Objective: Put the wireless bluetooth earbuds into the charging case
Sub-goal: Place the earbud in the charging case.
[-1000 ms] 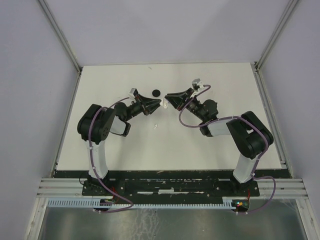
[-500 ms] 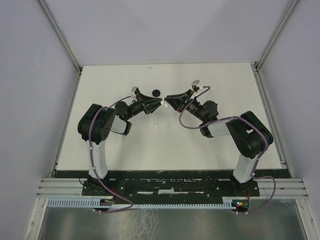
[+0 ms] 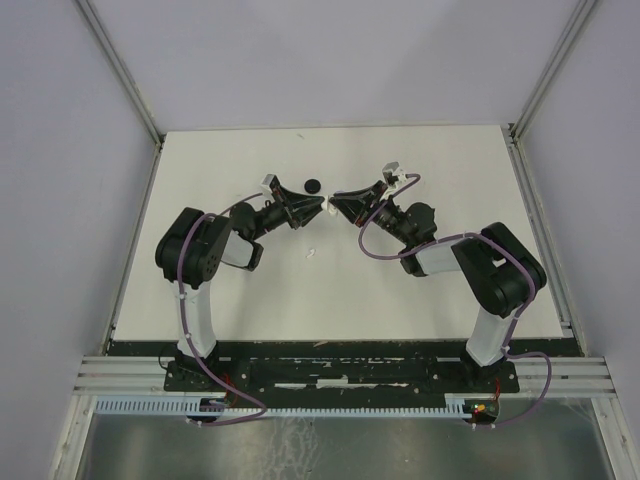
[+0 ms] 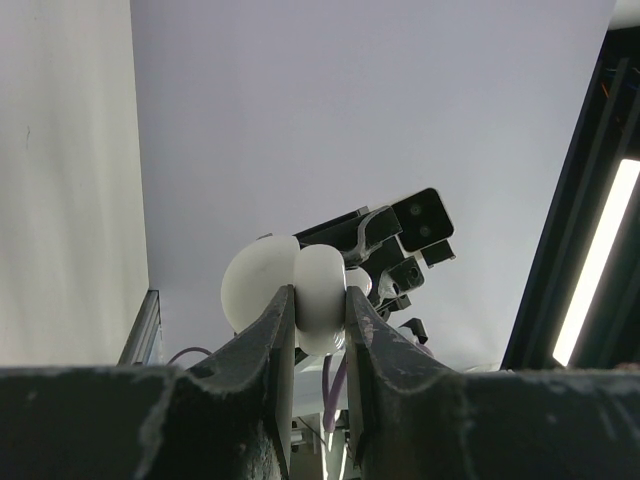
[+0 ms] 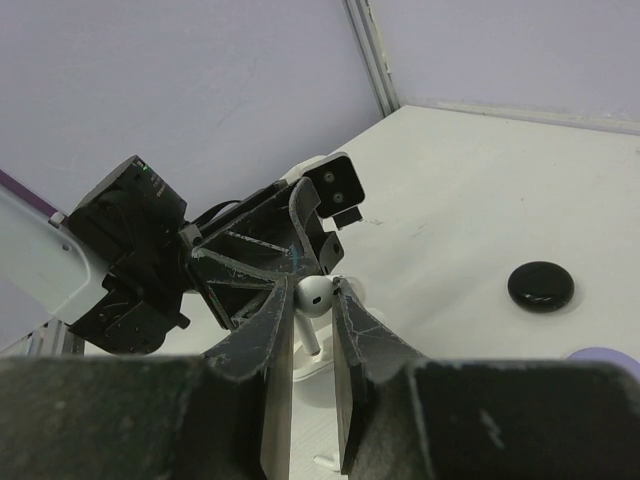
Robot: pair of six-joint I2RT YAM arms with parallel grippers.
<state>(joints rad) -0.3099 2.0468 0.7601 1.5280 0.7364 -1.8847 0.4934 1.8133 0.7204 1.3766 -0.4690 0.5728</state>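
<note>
Left gripper is clamped tight on a white charging case, two rounded halves showing above the fingers, held up off the table. Right gripper is pinched nearly closed on a white earbud, stem pointing down; its tip faces the left gripper's, just beside it, over the far middle of the table. A black disc lies just beyond them, and a small white piece, too small to identify, lies nearer the bases.

rounded white charging case clamped in the left pincer; white earbud, stem down, pinched in the right pincer.
</note>
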